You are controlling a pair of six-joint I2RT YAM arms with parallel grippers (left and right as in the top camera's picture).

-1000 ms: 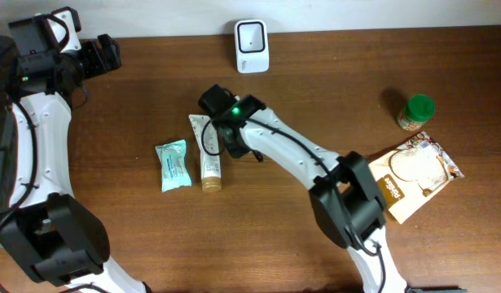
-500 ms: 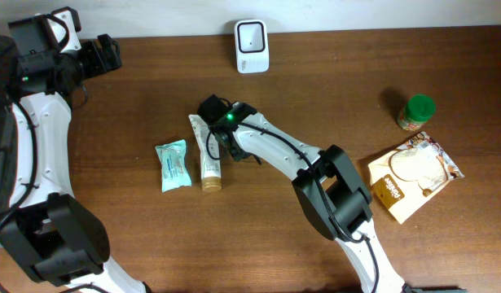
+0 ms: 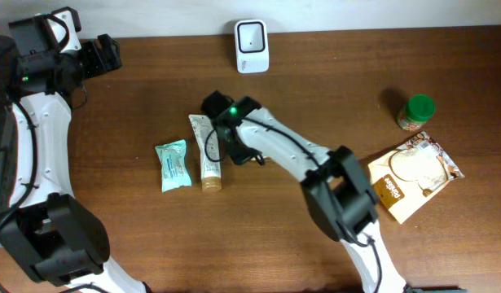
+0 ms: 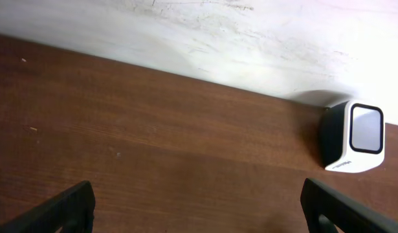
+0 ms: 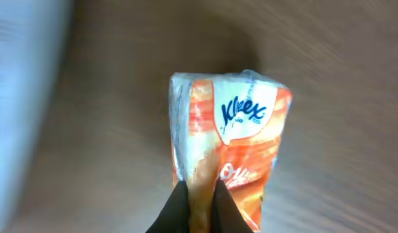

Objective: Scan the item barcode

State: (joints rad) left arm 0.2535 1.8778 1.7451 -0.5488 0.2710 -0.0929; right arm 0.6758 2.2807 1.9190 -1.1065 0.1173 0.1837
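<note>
- Two arms, one busy: your right gripper (image 5: 200, 208) is pinched tight on the Kleenex pack (image 5: 228, 129), near mid-table, beside a cream tube (image 3: 208, 159).
- Your left gripper (image 4: 199, 217) hangs wide and empty.
- Step in hand, I'd judge: securing the pick.
- Next, let go of the pack beside the tube (barcode side not visible).

The table (image 3: 193, 244) is dark wood with visible grain, smooth, with a low satin sheen. The scanner (image 4: 354, 136) is glossy white plastic with a shiny window. The tissue pack (image 5: 228, 129) is wrapped in thin glossy plastic film, a bit crinkled. The tube (image 3: 208, 159) looks like soft matt plastic, though it's hard to tell from above. The teal pouch (image 3: 173, 165) is wrinkly shiny film. The wall (image 4: 186, 32) is matt white and scuffed.
</note>
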